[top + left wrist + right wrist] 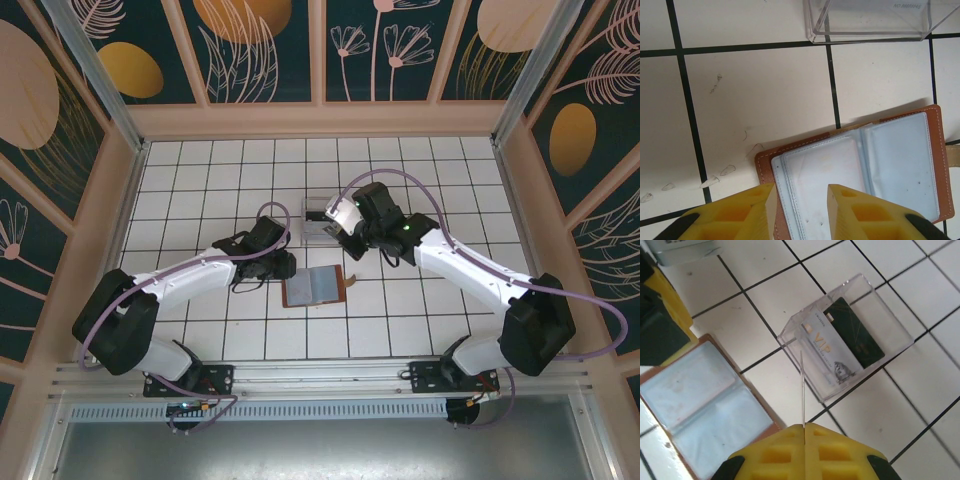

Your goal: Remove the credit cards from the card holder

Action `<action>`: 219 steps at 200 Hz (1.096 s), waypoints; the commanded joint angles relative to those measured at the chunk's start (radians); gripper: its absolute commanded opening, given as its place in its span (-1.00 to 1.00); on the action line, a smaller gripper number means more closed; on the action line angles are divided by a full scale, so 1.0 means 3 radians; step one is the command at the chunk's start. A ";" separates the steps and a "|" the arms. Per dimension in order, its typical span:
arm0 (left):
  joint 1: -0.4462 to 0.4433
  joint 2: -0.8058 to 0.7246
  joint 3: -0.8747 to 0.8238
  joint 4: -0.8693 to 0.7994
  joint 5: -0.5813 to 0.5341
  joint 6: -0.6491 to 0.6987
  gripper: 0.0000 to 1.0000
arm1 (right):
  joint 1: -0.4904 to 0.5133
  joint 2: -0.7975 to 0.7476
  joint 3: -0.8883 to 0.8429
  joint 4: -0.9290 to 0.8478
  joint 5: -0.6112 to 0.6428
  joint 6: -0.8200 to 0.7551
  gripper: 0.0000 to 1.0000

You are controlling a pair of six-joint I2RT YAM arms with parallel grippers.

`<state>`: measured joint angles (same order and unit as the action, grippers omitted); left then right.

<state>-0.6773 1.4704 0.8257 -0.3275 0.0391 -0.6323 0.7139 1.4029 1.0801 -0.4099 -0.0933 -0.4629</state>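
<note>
One white-tiled counter (200, 170), floral wall panels (260, 50); card holder (315, 286) open at frame centre, left claw (801, 194) released above it. Right wrist view adds right claw (804, 427) clenched on edge-on card (802, 390), two credit cards (840, 340) in stand (890, 325).

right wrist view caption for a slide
Right end effector shut on a thin card near the clear stand holding a white card and a dark card; card holder open.

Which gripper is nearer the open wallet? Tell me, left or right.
Left. The left gripper hangs open over the wallet's edge. The right gripper, shut on a thin card, sits beside the wallet, toward the clear stand.
</note>
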 commanded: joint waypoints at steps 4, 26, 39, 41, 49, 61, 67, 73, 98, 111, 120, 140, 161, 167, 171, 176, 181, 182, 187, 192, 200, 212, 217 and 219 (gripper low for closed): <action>-0.0020 0.0036 0.0090 -0.0119 -0.0068 0.0042 -0.32 | -0.0035 0.0147 0.0201 -0.0165 0.0075 -0.0919 -1.00; -0.0023 0.0032 0.0086 -0.0125 -0.0095 0.0043 -0.32 | -0.0081 0.0320 0.0399 -0.0265 0.0051 -0.1157 -1.00; -0.0022 0.0028 0.0072 -0.0133 -0.0127 0.0039 -0.32 | -0.0118 0.0437 0.0536 -0.0356 -0.0016 -0.1257 -1.00; -0.0021 0.0028 0.0071 -0.0135 -0.0130 0.0041 -0.32 | -0.0122 0.0455 0.0560 -0.0368 -0.0027 -0.1271 -1.00; -0.0022 0.0029 0.0058 -0.0129 -0.0142 0.0037 -0.32 | -0.0139 0.0531 0.0630 -0.0417 -0.0065 -0.1325 -1.00; -0.0018 0.0033 0.0039 -0.0113 -0.0155 0.0032 -0.32 | -0.0164 0.0639 0.0745 -0.0480 -0.0115 -0.1387 -1.00; -0.0014 0.0046 0.0029 -0.0118 -0.0161 0.0027 -0.32 | -0.0174 0.0691 0.0805 -0.0509 -0.0135 -0.1415 -1.00; -0.0009 0.0060 0.0027 -0.0120 -0.0165 0.0027 -0.31 | -0.0183 0.0742 0.0865 -0.0544 -0.0160 -0.1448 -1.00; 0.0003 0.0074 0.0014 -0.0098 -0.0132 0.0019 -0.30 | -0.0224 0.0959 0.1120 -0.0687 -0.0257 -0.1573 -1.00; 0.0041 0.0059 -0.0012 -0.0058 -0.0063 0.0006 -0.30 | -0.0242 0.1078 0.1267 -0.0771 -0.0309 -0.1625 -1.00; 0.0067 0.0052 -0.0037 -0.0030 -0.0016 -0.0007 -0.30 | -0.0252 0.1162 0.1373 -0.0822 -0.0336 -0.1653 -1.00; 0.0139 0.0040 -0.0085 0.0025 0.0068 -0.0007 -0.30 | -0.0270 0.1332 0.1580 -0.0902 -0.0372 -0.1720 -1.00; 0.0243 0.0010 -0.0161 0.0105 0.0164 -0.0013 -0.29 | -0.0278 0.1498 0.1769 -0.0976 -0.0414 -0.1778 -1.00; 0.0280 -0.0005 -0.0198 0.0125 0.0194 -0.0017 -0.30 | -0.0278 0.1543 0.1827 -0.0995 -0.0424 -0.1792 -1.00; 0.0301 -0.0014 -0.0214 0.0141 0.0205 -0.0015 -0.30 | -0.0283 0.1575 0.1867 -0.1016 -0.0434 -0.1798 -1.00; 0.0327 -0.0023 -0.0234 0.0154 0.0216 -0.0016 -0.29 | -0.0284 0.1614 0.1912 -0.1040 -0.0444 -0.1813 -1.00; 0.0344 -0.0032 -0.0244 0.0160 0.0222 -0.0015 -0.29 | -0.0290 0.1651 0.1958 -0.1060 -0.0451 -0.1824 -1.00; 0.0350 -0.0033 -0.0248 0.0160 0.0222 -0.0014 -0.29 | -0.0292 0.1660 0.1971 -0.1064 -0.0454 -0.1825 -1.00; 0.0368 -0.0037 -0.0254 0.0158 0.0224 -0.0012 -0.29 | -0.0291 0.1700 0.2014 -0.1082 -0.0456 -0.1836 -1.00; 0.0382 -0.0040 -0.0260 0.0155 0.0226 -0.0008 -0.29 | -0.0294 0.1737 0.2052 -0.1100 -0.0460 -0.1846 -1.00; 0.0400 -0.0048 -0.0266 0.0156 0.0228 -0.0001 -0.29 | -0.0295 0.1795 0.2128 -0.1130 -0.0461 -0.1860 -1.00; 0.0420 -0.0051 -0.0271 0.0153 0.0227 0.0010 -0.29 | -0.0294 0.1875 0.2223 -0.1168 -0.0461 -0.1879 -1.00; 0.0425 -0.0054 -0.0272 0.0156 0.0228 0.0015 -0.29 | -0.0301 0.1905 0.2256 -0.1180 -0.0457 -0.1887 -1.00; 0.0424 -0.0054 -0.0270 0.0156 0.0228 0.0016 -0.29 | -0.0301 0.1920 0.2273 -0.1183 -0.0454 -0.1892 -1.00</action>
<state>-0.5602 1.4788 0.7547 -0.2970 0.0887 -0.6327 0.6338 1.9339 1.6917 -0.7055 -0.2077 -0.9974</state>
